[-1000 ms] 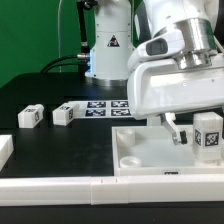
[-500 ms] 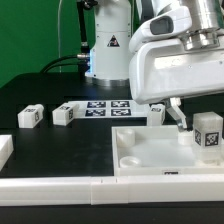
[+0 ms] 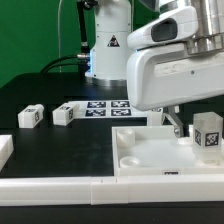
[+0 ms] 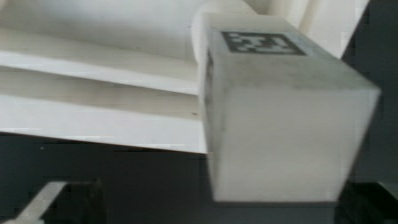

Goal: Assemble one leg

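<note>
A leg (image 3: 208,133), a small white block with a tag on its face, stands upright on the right side of the large white panel (image 3: 150,152). My gripper (image 3: 176,126) hangs just above the panel, around the top of the leg, with the leg between its open fingers. In the wrist view the same leg (image 4: 285,110) fills the middle, its tag on a side face. The dark fingertips (image 4: 57,203) stand wide apart at the edge of the frame, and the gripper (image 4: 217,208) is open and holds nothing. Two more legs (image 3: 30,116) (image 3: 64,114) lie on the black table at the left.
The marker board (image 3: 100,107) lies behind the panel. Long white border strips (image 3: 60,186) run along the front edge. A white block (image 3: 5,150) sits at the far left. The robot's base (image 3: 105,45) stands at the back.
The gripper has risen and shifted toward the exterior view's right, away from the panel. The leg on the panel has stayed in place.
</note>
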Action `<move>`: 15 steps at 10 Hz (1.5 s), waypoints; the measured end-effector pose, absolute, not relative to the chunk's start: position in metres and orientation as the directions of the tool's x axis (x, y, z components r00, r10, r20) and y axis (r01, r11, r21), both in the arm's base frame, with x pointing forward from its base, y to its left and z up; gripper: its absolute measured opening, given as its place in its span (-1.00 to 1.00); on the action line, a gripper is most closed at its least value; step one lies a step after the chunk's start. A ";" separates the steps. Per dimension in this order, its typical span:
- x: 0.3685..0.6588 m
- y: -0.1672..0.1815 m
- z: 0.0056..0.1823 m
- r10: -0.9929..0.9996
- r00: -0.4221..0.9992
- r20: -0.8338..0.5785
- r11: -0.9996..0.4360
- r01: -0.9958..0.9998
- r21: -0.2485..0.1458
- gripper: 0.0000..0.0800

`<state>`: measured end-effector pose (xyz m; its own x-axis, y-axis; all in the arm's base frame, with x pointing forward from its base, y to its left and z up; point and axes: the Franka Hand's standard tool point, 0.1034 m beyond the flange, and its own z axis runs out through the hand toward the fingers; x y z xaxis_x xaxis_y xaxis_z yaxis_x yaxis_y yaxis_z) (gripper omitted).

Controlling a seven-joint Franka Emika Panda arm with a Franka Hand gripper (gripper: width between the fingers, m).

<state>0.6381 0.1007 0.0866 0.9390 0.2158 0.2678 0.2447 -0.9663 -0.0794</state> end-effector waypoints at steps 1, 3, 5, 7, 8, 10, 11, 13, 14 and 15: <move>0.637 0.099 0.085 0.213 0.940 0.268 -0.967 0.242 -0.079 0.62; 0.631 0.098 0.080 0.214 0.942 0.258 -0.967 0.241 -0.079 0.62; 0.624 0.107 0.079 0.205 0.944 0.257 -0.969 0.233 -0.084 0.37; 0.623 0.112 0.078 0.213 0.943 0.256 -0.967 0.242 -0.085 0.03; 0.623 0.113 0.078 0.215 0.942 0.256 -0.966 0.244 -0.085 -0.27; 0.623 0.113 0.078 0.192 0.948 0.255 -0.971 0.221 -0.092 -0.27; 0.623 0.113 0.078 0.187 0.949 0.255 -0.972 0.216 -0.093 -0.27; 0.623 0.113 0.078 0.023 0.971 0.237 -0.989 0.058 -0.139 -0.27; 0.623 0.112 0.078 -0.027 0.973 0.230 -0.988 0.008 -0.151 -0.27; 0.624 0.109 0.078 -0.205 0.954 0.218 -0.967 -0.164 -0.193 -0.27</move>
